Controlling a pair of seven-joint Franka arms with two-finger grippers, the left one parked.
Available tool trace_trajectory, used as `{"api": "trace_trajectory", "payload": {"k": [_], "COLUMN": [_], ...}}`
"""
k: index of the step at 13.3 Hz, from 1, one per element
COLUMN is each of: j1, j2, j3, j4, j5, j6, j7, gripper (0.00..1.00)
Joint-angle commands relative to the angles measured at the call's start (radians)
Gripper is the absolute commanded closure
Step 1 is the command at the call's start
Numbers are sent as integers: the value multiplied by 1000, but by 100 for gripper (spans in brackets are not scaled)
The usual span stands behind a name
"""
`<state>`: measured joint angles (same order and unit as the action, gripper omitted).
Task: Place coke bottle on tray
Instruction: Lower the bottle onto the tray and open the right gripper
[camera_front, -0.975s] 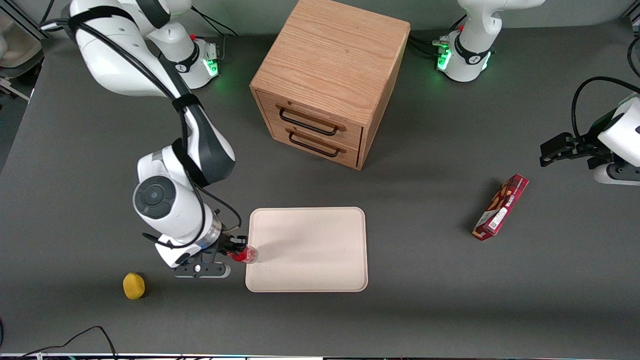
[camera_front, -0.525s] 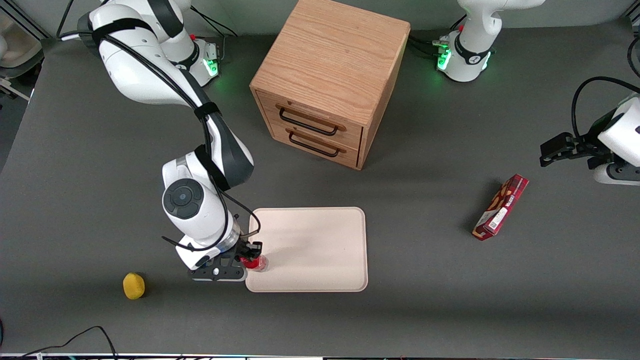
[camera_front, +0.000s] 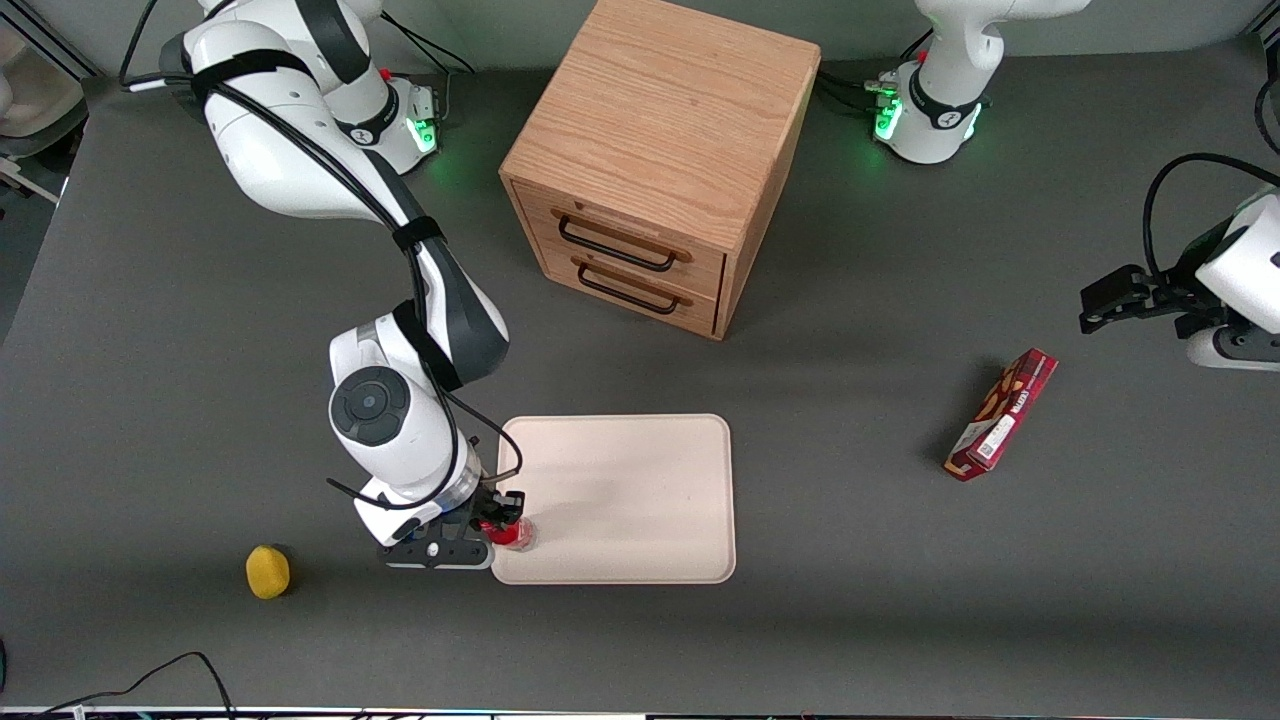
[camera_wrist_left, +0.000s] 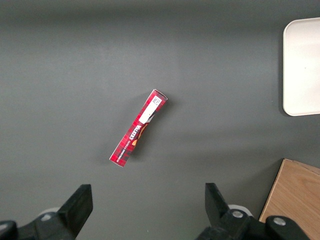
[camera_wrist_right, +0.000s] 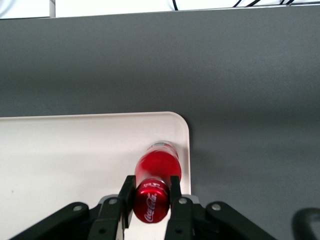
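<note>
The coke bottle (camera_front: 512, 532) (camera_wrist_right: 156, 172) is small and red with a red cap and stands upright over the tray's corner nearest the front camera at the working arm's end. My gripper (camera_front: 500, 522) (camera_wrist_right: 151, 195) is shut on it, one finger on each side of the cap and neck. The tray (camera_front: 640, 500) (camera_wrist_right: 65, 155) is flat, cream-white and rectangular with rounded corners. In the right wrist view the bottle's clear base sits close to the tray's rim; whether it touches the tray surface I cannot tell.
A wooden drawer cabinet (camera_front: 660, 160) stands farther from the front camera than the tray. A red snack box (camera_front: 1001, 414) (camera_wrist_left: 138, 128) lies toward the parked arm's end. A small yellow object (camera_front: 267, 571) sits near the table's front edge beside my wrist.
My gripper carried the bottle from just outside the tray's edge to over the tray's near corner, then settled slightly lower. Nothing else moved.
</note>
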<state>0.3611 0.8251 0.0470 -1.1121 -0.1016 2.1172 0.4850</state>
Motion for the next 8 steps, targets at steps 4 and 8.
{"api": "trace_trajectory", "payload": {"k": [4,8], "j1": [6,-2], "j2": [11,-33], "j3": [-4,-6], "j4": [43,41], "j5": [-20,-21], "j6": [-2,-35], "j7": [43,38], "gripper": [0,0]}}
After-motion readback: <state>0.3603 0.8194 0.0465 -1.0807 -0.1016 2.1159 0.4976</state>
